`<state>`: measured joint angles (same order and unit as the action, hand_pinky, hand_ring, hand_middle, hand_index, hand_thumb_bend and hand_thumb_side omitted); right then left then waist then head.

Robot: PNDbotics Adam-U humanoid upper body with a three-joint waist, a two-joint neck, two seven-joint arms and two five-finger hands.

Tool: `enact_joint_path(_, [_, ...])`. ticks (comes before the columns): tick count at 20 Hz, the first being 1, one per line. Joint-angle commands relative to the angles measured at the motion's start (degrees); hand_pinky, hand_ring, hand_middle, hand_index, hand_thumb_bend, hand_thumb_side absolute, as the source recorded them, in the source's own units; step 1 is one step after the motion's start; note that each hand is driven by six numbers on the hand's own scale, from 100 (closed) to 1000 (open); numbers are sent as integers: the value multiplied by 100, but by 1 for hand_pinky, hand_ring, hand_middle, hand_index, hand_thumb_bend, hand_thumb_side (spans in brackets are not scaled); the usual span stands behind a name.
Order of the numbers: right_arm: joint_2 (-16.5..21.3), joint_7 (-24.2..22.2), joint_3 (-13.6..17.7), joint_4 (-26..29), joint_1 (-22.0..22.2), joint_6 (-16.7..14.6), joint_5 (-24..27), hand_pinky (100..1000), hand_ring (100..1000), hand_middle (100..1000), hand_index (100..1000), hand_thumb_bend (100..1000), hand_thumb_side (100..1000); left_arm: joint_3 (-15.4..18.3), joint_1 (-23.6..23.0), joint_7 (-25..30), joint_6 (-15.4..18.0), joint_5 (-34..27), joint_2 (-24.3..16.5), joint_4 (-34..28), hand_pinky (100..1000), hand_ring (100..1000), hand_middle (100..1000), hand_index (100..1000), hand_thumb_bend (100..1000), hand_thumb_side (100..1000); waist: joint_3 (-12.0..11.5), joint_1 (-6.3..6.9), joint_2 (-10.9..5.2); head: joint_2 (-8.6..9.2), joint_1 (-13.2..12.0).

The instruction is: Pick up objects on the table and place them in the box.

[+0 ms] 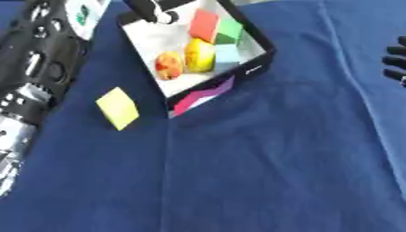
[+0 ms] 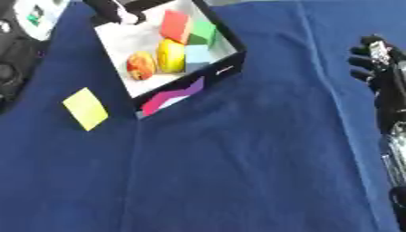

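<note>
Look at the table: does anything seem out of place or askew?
The yellow block lies alone on the cloth, outside the box that holds the other pieces. The box sits askew, corner towards the camera.

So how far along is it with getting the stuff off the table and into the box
Mostly done, by the look of it. The box already holds a red block, a green block, a pale blue block, a yellow fruit and a red-orange fruit. The left hand is at the box's far rim, the right hand idle, neither seen carrying anything. Left: the yellow block on the cloth.
</note>
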<state>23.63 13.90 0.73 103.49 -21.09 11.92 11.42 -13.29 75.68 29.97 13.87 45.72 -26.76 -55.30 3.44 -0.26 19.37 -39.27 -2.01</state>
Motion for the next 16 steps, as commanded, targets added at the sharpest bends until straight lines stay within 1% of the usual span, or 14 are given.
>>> enact_joint_path(1, [194,45,89,129,-17,2,-3,841,822,754,844,100,796,-127,55,535,57,-648,-552,-582,843,832,785,821,307,212,-21,37,-183,16,100])
enact_joint_path(2, [202,54,97,129,-9,2,-8,841,822,754,844,100,796,-175,9,703,62,-888,-705,-807,843,832,786,822,301,220,-33,41,-179,16,126])
enact_joint_path(4, [216,70,112,134,-1,-3,-11,841,822,754,844,100,794,-263,-112,1025,2,-1363,-1014,-1278,843,832,785,828,262,260,-51,51,-175,20,167])
enact_joint_path(10, [271,102,138,143,17,-12,-21,841,822,754,844,100,793,-379,-672,1775,-392,-2661,-1928,-2770,827,812,760,811,205,306,-91,93,-166,55,262])
enact_joint_path(11, [277,106,141,145,16,-13,-21,841,822,754,844,100,793,-383,-781,1895,-478,-2804,-2068,-2995,823,805,757,813,206,310,-91,100,-163,61,271])
enact_joint_path(12, [285,112,146,147,21,-14,-23,841,822,754,844,100,793,-397,-880,2029,-572,-2892,-2184,-3193,801,780,740,813,210,341,-95,106,-160,62,288])
enact_joint_path(15, [305,112,141,158,21,-14,-23,841,822,754,844,100,792,-538,-1155,2181,-770,-3049,-2457,-3706,805,784,744,812,233,350,-92,121,-156,77,287])
enact_joint_path(16, [308,111,142,163,17,-15,-22,841,822,754,844,100,792,-598,-1253,2191,-802,-3102,-2530,-3856,806,787,744,808,236,376,-89,125,-153,84,291])
